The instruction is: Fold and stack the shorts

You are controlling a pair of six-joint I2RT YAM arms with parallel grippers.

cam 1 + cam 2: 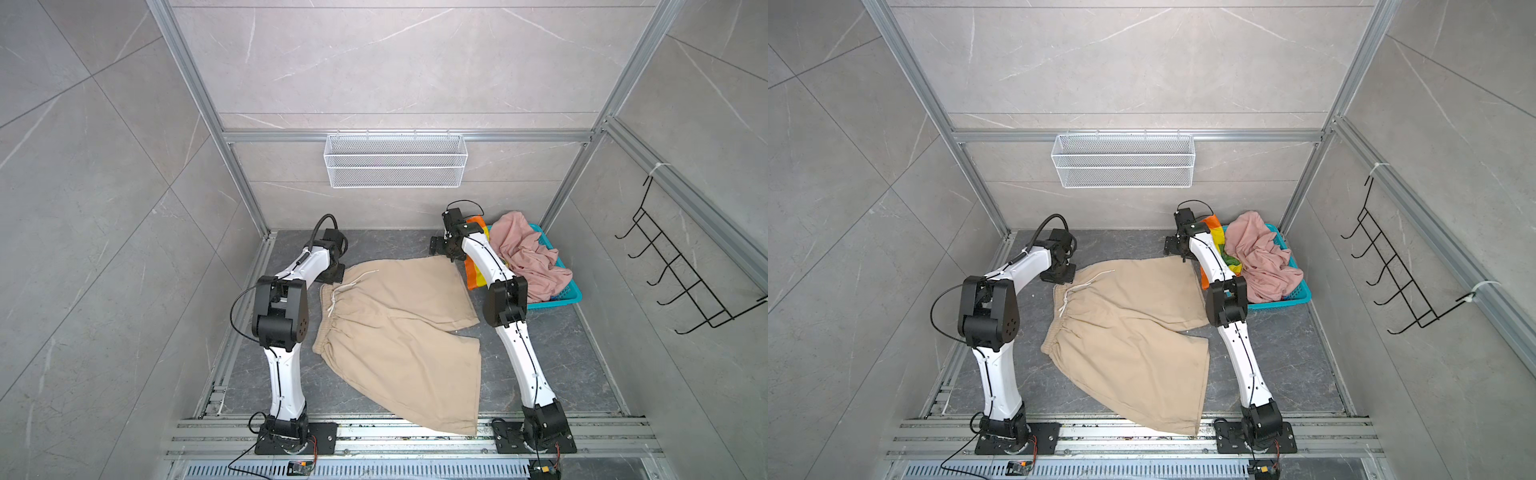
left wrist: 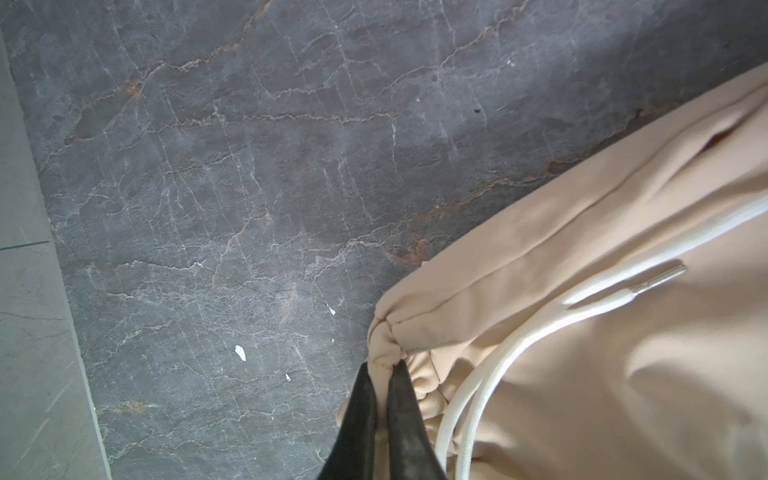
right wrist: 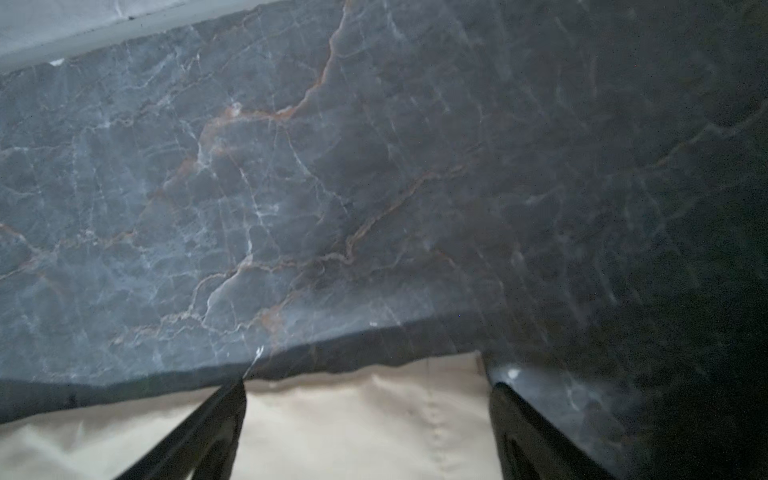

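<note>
The beige shorts point(image 1: 395, 332) lie spread on the surface point(image 1: 561, 353), the left end effector point(image 2: 384, 365) clamped on a waistband corner. The right end effector point(image 3: 370, 382) holds its jaws wide apart at a leg hem — perhaps touching it. The pink shorts point(image 1: 525, 257) and striped shorts point(image 1: 473, 277) sit in the teal basket point(image 1: 555, 302).

The right gripper point(image 3: 370, 384) holds its black fingers point(image 3: 216, 424) spread wide apart, and the hem corner of the beige shorts point(image 3: 353, 432) lies flat between them. Beyond the hem stretches the dark, veined marble tabletop point(image 3: 332, 187), slightly blurred.
</note>
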